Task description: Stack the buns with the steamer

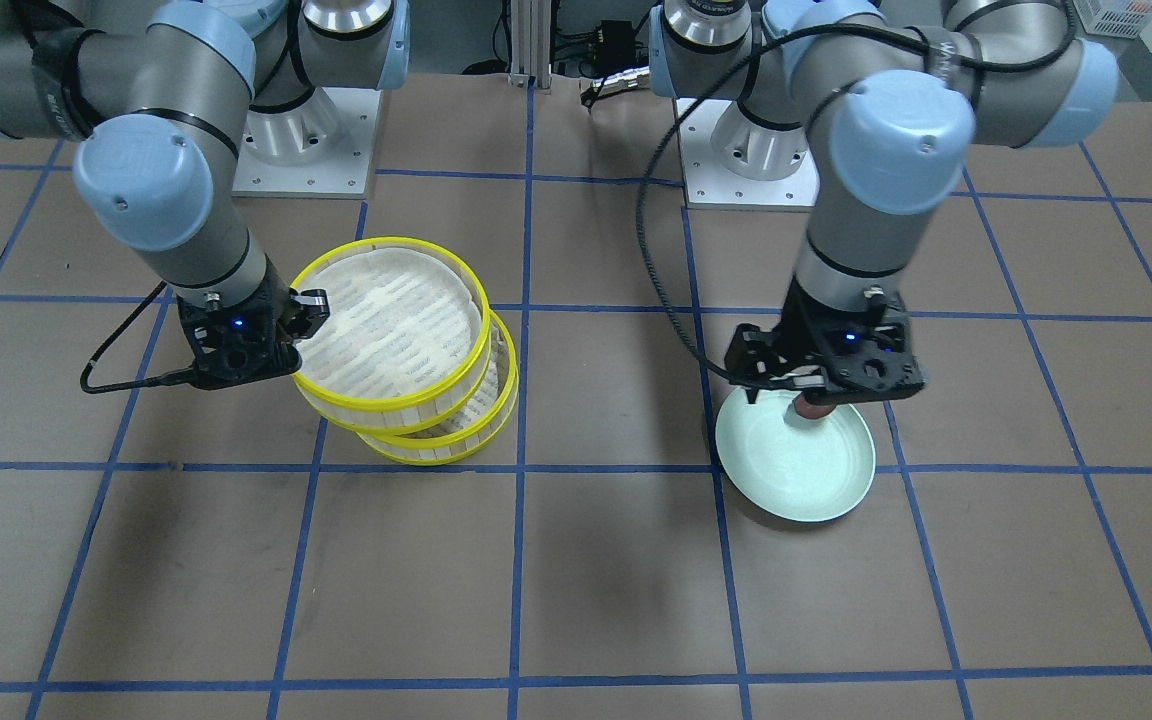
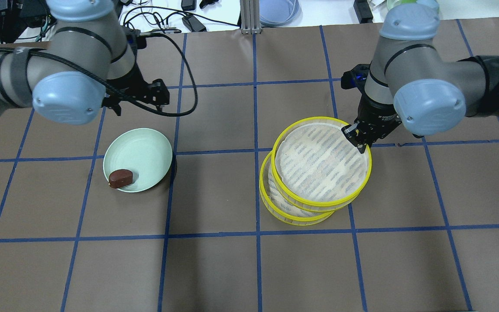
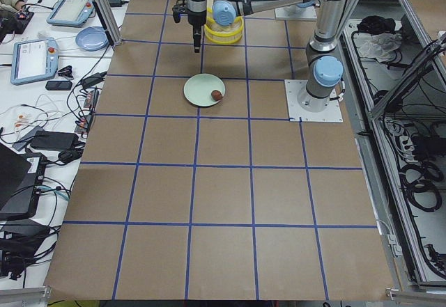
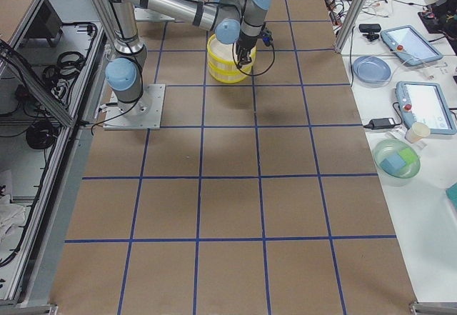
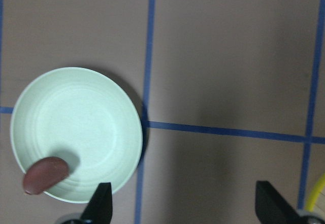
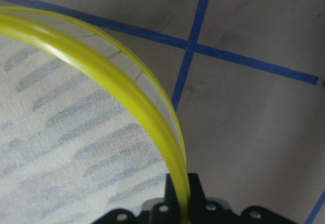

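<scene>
My right gripper [image 2: 358, 138] is shut on the yellow rim of the upper steamer tray [image 2: 323, 162], holding it offset and slightly tilted over the lower steamer tray [image 2: 293, 212]. The right wrist view shows the rim [image 6: 101, 66] pinched between the jaws. The upper tray holds no bun. The dark reddish-brown bun [image 2: 121, 176] lies at the edge of the pale green plate [image 2: 145, 147]. My left gripper [image 5: 185, 206] is open and empty, raised above the table beside the plate. The cream-white bun is out of view.
The brown table has a blue tape grid. Both arm bases [image 1: 306, 140] stand at the robot's edge. A black cable [image 2: 184, 91] loops off the left wrist. Benches with tablets and dishes [image 4: 371, 68] line the far side.
</scene>
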